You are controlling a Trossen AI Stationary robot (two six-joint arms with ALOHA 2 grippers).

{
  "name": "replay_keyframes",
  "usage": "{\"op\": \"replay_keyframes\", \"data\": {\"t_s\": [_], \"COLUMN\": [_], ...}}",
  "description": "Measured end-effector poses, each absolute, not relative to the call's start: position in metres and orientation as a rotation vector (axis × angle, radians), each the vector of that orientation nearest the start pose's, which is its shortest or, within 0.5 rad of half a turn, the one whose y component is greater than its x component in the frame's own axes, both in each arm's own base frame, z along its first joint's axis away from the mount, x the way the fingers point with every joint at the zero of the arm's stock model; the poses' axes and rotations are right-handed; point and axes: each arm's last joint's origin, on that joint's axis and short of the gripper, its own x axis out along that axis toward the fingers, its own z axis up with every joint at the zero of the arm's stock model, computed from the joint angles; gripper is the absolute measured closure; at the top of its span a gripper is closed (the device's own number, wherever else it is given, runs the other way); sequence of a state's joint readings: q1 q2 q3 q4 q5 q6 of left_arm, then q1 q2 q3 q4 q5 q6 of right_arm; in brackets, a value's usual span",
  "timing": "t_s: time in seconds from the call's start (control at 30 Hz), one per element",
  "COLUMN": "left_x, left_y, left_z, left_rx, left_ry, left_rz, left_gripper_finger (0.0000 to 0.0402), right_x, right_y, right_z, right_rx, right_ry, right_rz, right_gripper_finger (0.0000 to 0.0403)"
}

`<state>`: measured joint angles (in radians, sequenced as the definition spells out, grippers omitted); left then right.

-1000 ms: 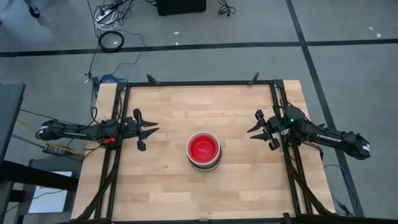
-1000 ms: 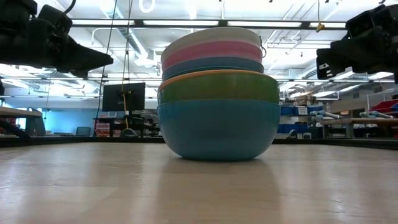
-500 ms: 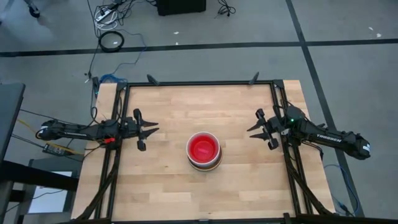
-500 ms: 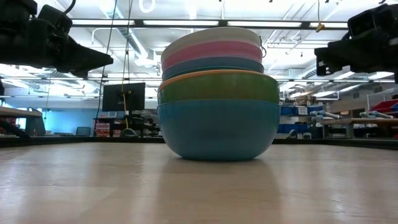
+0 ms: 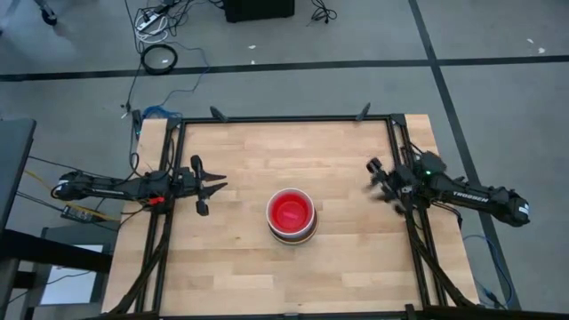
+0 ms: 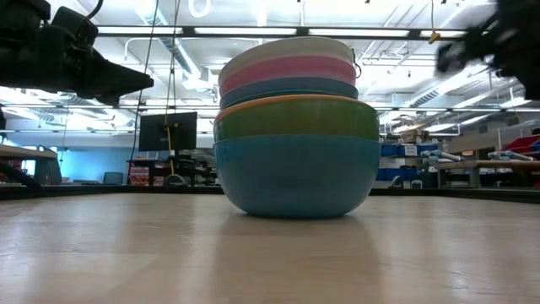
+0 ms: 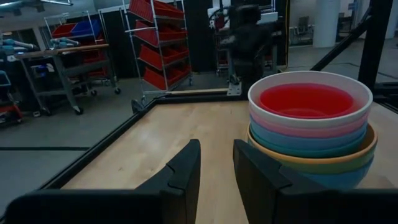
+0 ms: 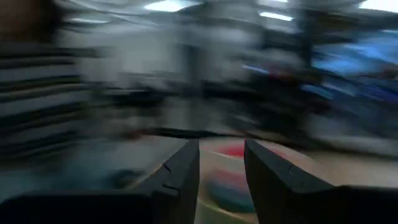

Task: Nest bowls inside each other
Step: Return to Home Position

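Stack of 9-odd nested round plastic bowls (image 5: 292, 216), teal outermost, red innermost, sits mid wooden table (image 5: 240, 267). We see left gripper (image 5: 218, 185) to stack's left and right gripper (image 5: 375, 182) to its right. Both well apart from stack, fingers slightly parted, empty. We judge nesting done, left arm parked clear, right arm still moving.

Industrial lab: red-bin racks (image 7: 158, 34), exposed ceiling ducts (image 6: 180, 57).

- Bowls (image 5: 292, 216): nested one inside another in a single stack, standing on the table (image 5: 249, 151).
- Left gripper (image 5: 219, 184): left of the stack, well apart.
- Right gripper (image 5: 380, 180): right of the stack, well apart, by the table's edge.
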<state>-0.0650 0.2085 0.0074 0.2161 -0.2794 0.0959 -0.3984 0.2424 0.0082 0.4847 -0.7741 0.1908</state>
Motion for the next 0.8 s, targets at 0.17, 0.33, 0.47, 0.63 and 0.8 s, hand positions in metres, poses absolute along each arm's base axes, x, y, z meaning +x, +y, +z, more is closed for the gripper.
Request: {"op": "replay_keyframes", "data": {"t_s": [0.17, 0.33, 0.47, 0.63, 0.8], "left_x": [0.11, 0.11, 0.11, 0.11, 0.11], "left_y": [0.001, 0.001, 0.001, 0.001, 0.001], "left_z": [0.169, 0.169, 0.169, 0.169, 0.169], "left_rx": [0.093, 0.093, 0.093, 0.093, 0.093], "left_ry": [-0.005, -0.004, -0.004, -0.005, -0.005], "left_rz": [0.215, 0.215, 0.215, 0.215, 0.215], "left_gripper_finger": [0.0298, 0.0298, 0.0298, 0.0298, 0.0298], "right_x": [0.078, 0.071, 0.063, 0.053, 0.043], "right_y": [0.0, 0.0, -0.001, -0.001, 0.002], "right_z": [0.219, 0.229, 0.243, 0.261, 0.277], "right_rx": [-0.282, -0.119, -0.081, -0.056, -0.022], "right_ry": [-0.387, -0.402, -0.414, -0.419, -0.433], "right_rz": [0.917, 0.858, 0.826, 0.765, 0.719], "right_gripper_finger": [0.0284, 0.0286, 0.0284, 0.0285, 0.0284]}}
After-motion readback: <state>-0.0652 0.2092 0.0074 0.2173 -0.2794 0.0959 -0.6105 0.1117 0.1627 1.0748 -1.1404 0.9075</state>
